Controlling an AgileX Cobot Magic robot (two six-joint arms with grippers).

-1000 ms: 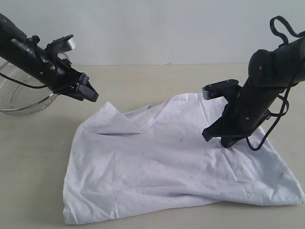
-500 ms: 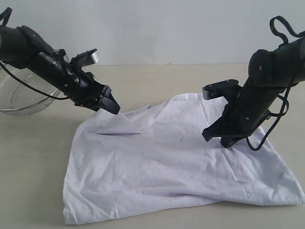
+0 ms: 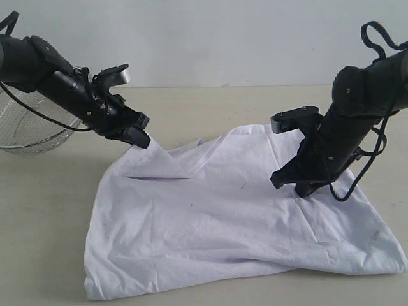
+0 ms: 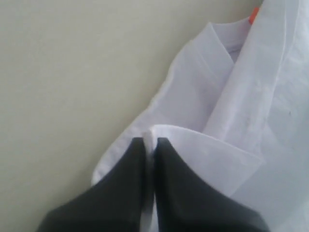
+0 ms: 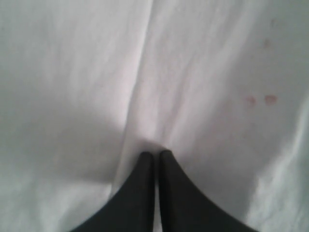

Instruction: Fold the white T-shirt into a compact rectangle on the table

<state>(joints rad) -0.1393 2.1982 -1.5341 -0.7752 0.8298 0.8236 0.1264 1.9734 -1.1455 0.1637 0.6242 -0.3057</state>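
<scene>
The white T-shirt (image 3: 210,217) lies spread and wrinkled on the table (image 3: 191,108), plain side up. My left gripper (image 3: 143,141) is shut on a folded corner at its far left edge, and the cloth peaks up into the tips. In the left wrist view a strip of shirt (image 4: 251,96) runs between the closed fingers of that gripper (image 4: 150,141), and the orange neck tag (image 4: 254,14) peeks out beyond. My right gripper (image 3: 299,190) is shut on the shirt's right part, where creases in the cloth (image 5: 72,72) run into its tips (image 5: 155,152).
A round wire-mesh basket (image 3: 25,127) stands at the far left behind my left arm. Bare tabletop (image 4: 72,72) lies beside the shirt's left edge. Faint red marks (image 5: 260,99) show through the cloth near my right gripper.
My left gripper came down from above the table to the shirt's far left corner and shut on it, lifting the cloth slightly. The right arm has not moved.
</scene>
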